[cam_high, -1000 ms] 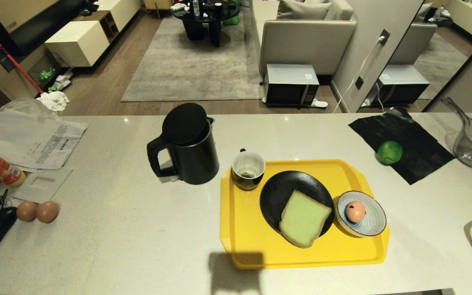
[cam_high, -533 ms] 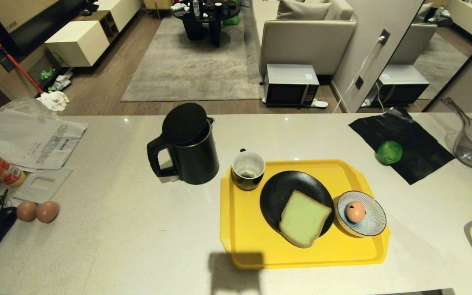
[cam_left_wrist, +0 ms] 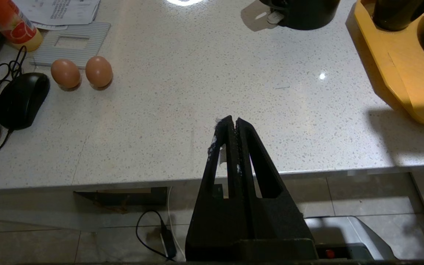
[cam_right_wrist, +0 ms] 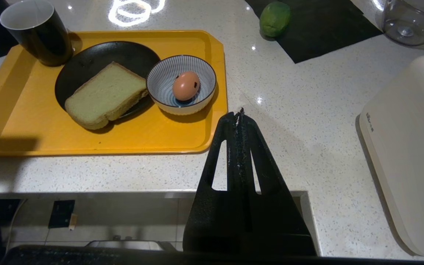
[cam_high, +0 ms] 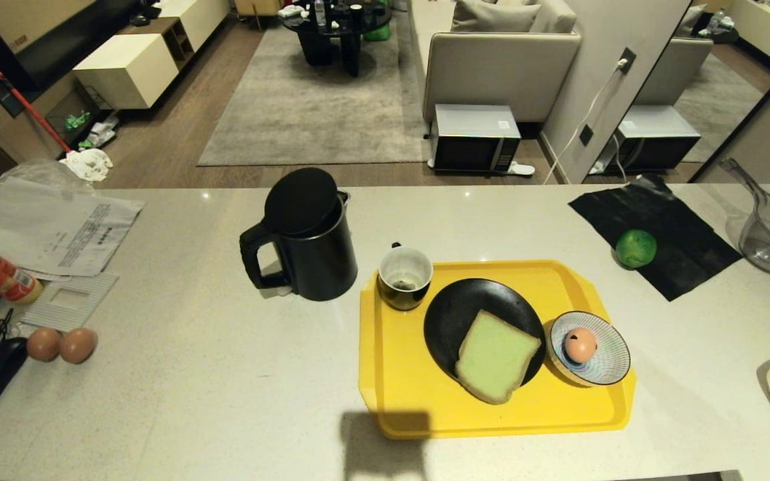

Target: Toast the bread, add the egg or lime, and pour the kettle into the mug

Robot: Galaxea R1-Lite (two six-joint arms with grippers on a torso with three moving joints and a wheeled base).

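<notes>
Both grippers, left gripper and right gripper, closed, empty. I'd open right, pinch bread by its crust.

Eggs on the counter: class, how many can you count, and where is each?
3: two plain brown eggs side by side near the black mouse; one pinkish, dark-spotted egg in the striped bowl.

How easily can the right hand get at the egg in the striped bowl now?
Probably easily: the right hand, shut and empty, sits at the counter edge, and the egg lies uncovered in the open striped bowl with nothing between.
</notes>
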